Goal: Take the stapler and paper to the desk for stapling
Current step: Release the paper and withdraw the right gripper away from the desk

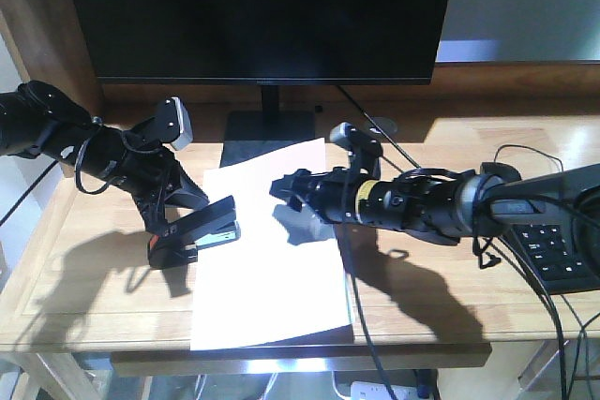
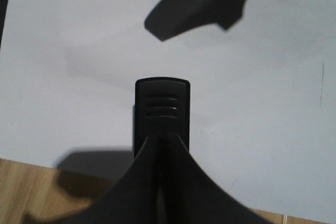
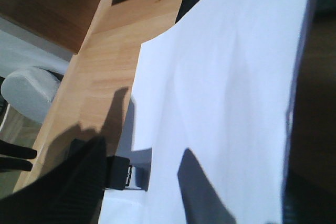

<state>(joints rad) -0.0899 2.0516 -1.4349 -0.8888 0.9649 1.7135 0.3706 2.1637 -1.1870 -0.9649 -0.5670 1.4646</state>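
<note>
At the bottom of the front view the paper (image 1: 272,288) lies on the desk (image 1: 94,302) with its far edge still raised, its near edge by the desk's front rim, so that part of the task looks nearly done. Just below and left of centre, the left gripper (image 1: 183,222) is clamped on the rear of the stapler (image 1: 208,229), which tilts with its nose at the sheet's left edge. The left wrist view shows that nose over the paper's margin; whether it touches I cannot tell. So both things have reached the desk, and what seems left is to lay the sheet flat, seat the stapler on it and press.

Farther back, right of centre, the right gripper (image 1: 286,192) hangs above the sheet's upper half with nothing visibly in it; how far open it is I cannot tell. The stapler sits well to its left. Behind everything stands the monitor (image 1: 262,7).
</note>
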